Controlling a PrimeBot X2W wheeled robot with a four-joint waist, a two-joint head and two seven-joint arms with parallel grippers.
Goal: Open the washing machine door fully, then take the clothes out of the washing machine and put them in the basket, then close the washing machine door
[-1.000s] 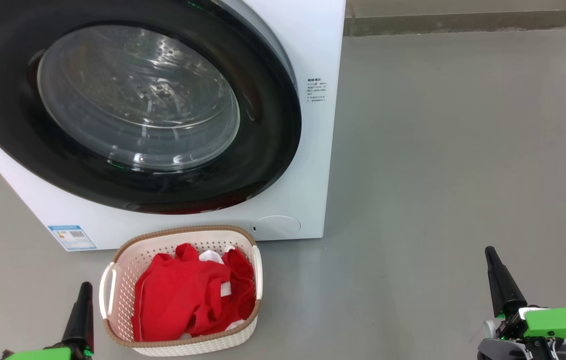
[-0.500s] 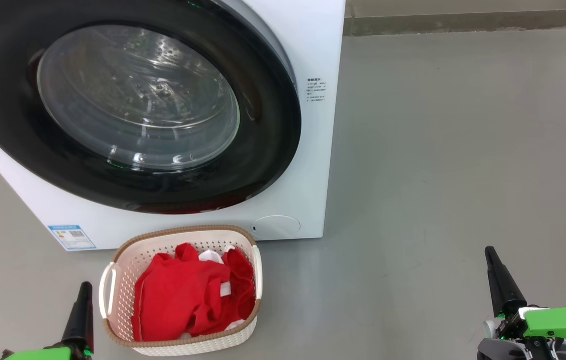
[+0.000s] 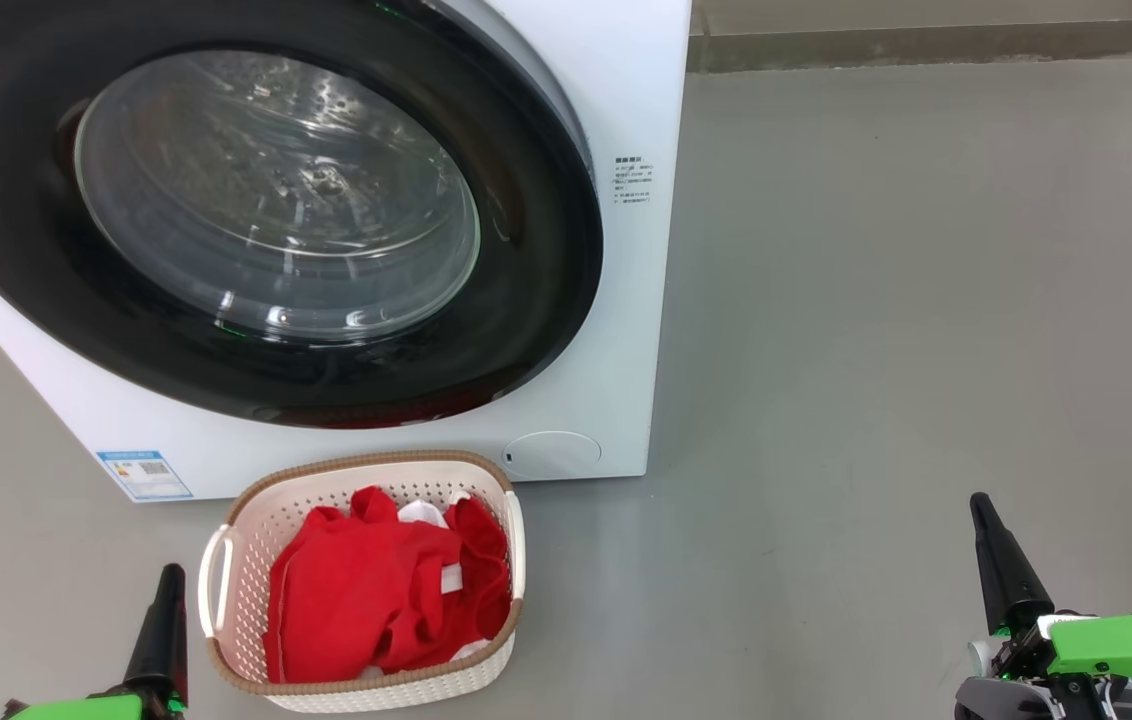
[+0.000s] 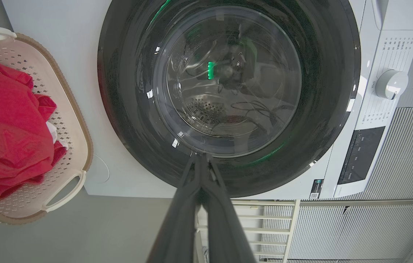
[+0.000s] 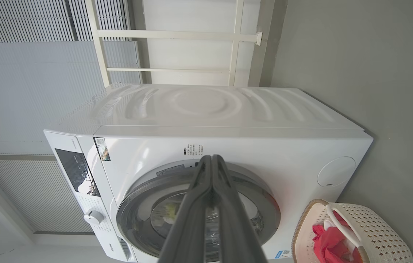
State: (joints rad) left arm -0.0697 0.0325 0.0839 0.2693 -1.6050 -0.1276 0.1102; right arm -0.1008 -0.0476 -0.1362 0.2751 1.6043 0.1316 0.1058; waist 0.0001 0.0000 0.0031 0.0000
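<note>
While door (image 3: 276, 195) sits shut, blue label (image 3: 144, 474) illegible

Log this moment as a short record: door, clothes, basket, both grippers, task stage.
door: washing machine door closed against the washing machine
clothes: red clothes piled in the basket
basket: basket on the floor, just in front of the machine's lower front
left gripper: left gripper shut, empty, left of the basket, apart from it
right gripper: right gripper shut, empty, over open floor
stage: all steps look done
</note>
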